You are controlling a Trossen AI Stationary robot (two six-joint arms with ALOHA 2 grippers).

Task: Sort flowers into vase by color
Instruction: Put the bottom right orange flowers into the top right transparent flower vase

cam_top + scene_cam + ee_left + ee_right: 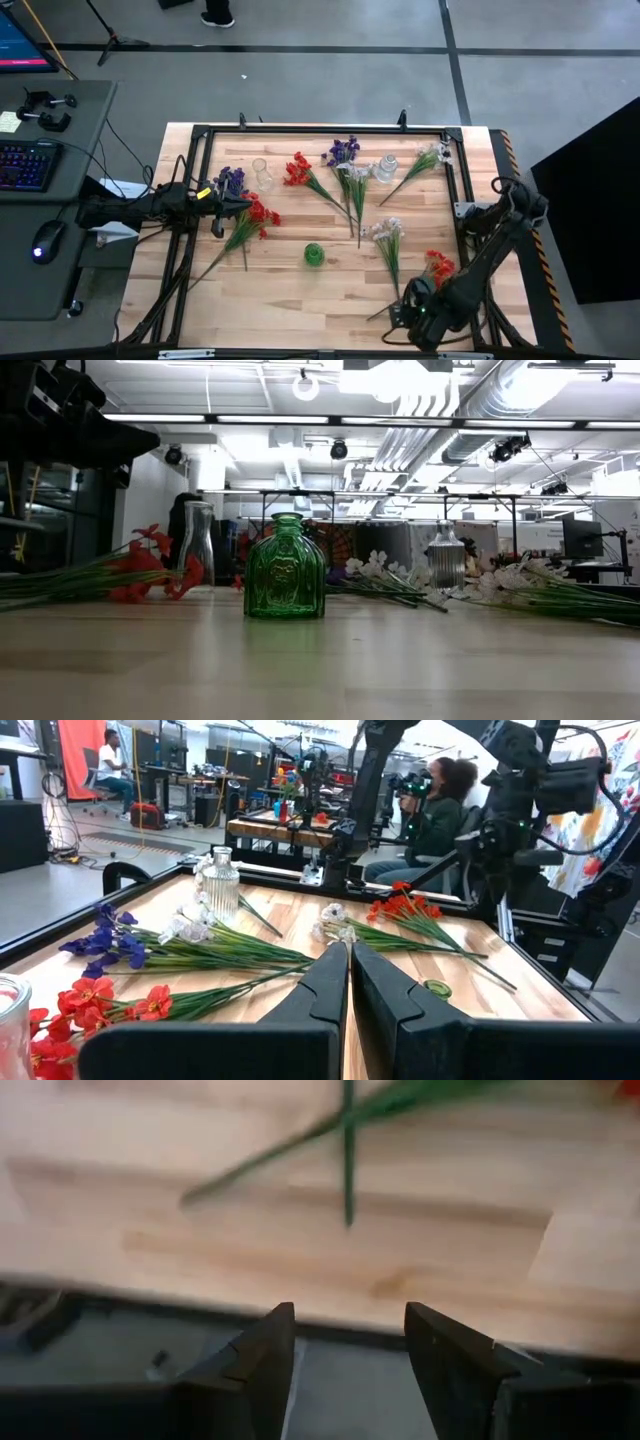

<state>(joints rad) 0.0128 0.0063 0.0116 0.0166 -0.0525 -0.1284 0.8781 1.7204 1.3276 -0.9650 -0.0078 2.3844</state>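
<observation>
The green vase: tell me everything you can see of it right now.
The green vase is a small, squat bottle of see-through green glass with a ribbed, embossed body, sloping shoulders and a short neck with an open round mouth. It stands upright on the wooden table, near the middle toward the front edge. No stem is in it and no flower or gripper touches it. The left wrist view shows only its rim past the fingers.
</observation>
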